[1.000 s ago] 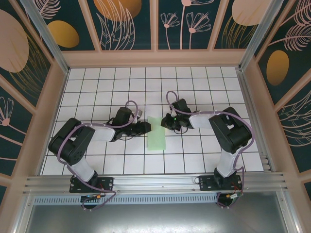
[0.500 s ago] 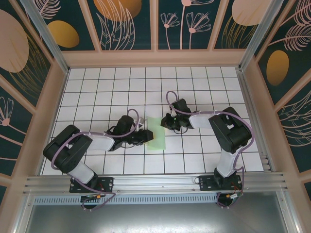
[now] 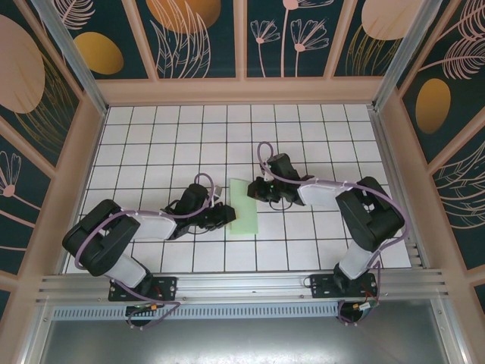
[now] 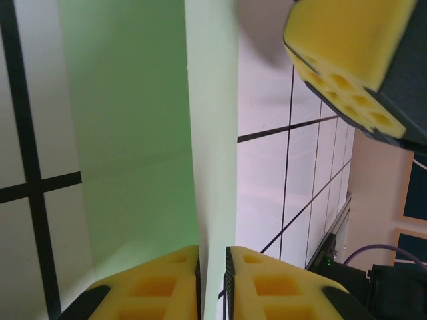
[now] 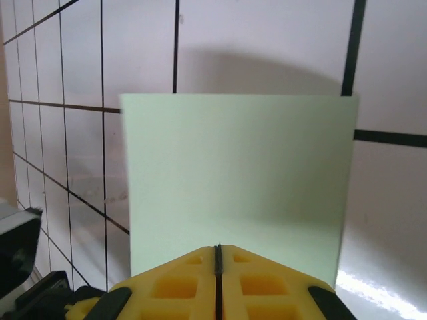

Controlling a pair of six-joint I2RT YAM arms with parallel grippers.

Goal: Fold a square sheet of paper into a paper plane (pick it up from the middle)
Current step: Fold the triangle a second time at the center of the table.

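Thin pale mint-green square sheet of paper [image 3: 244, 206]: lying at the middle of the white grid-tiled table [image 3: 151, 136], doubled into a narrow strip. Long axis running near to far, away from the arm bases, tilted a little.

Black left gripper with yellow foam pads [image 3: 227, 215]: reaching in from the left and meeting the strip's left long edge in its nearer half. From the left wrist, pads drawn almost together with a raised pale layer of paper standing edge-on between them. Not yet pinched, the pads still slightly open.

Matching right gripper [image 3: 258, 189]: coming in from the right, at the strip's right long edge toward the far end. From the right wrist, pads pressed flat together with only a thin dark seam between, clamped on the paper's near edge. Flap spreading out ahead, lifted enough to throw a shadow on the tiles beyond.

Judged step: working a fold along the long axis, with most folds yet to make. Deciding relation: paper directly between the two grippers, one on each long edge, diagonally offset, neither arm the nearer. Calls for carrying the held layer across the strip's short way, square to the long axis, without dragging the whole sheet. Risk: a skewed crease or a tear once both edges are gripped.
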